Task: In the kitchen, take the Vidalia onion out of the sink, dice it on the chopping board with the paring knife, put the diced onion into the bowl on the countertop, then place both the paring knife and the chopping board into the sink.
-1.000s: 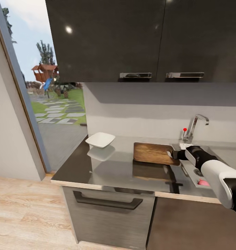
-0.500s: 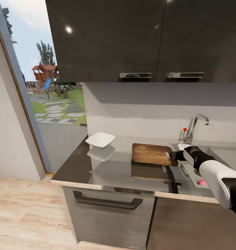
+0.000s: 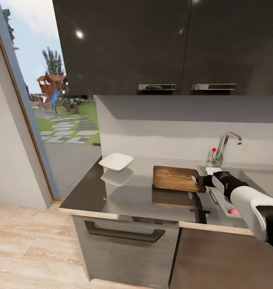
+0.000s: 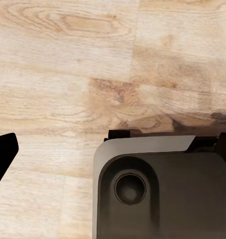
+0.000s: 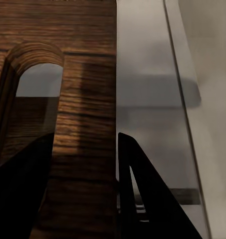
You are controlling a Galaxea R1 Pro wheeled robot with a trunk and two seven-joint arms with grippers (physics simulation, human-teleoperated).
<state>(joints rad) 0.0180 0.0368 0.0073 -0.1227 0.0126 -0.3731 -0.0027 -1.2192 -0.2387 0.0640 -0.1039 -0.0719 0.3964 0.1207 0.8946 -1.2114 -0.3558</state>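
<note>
The brown chopping board (image 3: 174,178) is held just above the dark countertop (image 3: 128,196), just left of the sink (image 3: 249,176). My right gripper (image 3: 199,179) is at the board's right end. In the right wrist view its fingers (image 5: 142,199) stand on either side of the wooden strip next to the handle hole of the chopping board (image 5: 88,74), shut on it. The white bowl (image 3: 116,161) sits at the counter's back left. A small pink-red bit (image 3: 234,210) shows in the sink beside my forearm; I cannot tell if it is the paring knife. The Vidalia onion is out of view. My left gripper (image 4: 117,139) hangs open over the floor.
A chrome tap (image 3: 225,145) with a red knob rises behind the sink. Dark wall cabinets (image 3: 152,44) hang above the counter. A drawer front with a dark handle (image 3: 122,233) is below the counter edge. Tall glass (image 3: 52,120) stands to the left.
The chopping board has shifted slightly left above the countertop, with my right gripper at its end. The bowl has stayed put.
</note>
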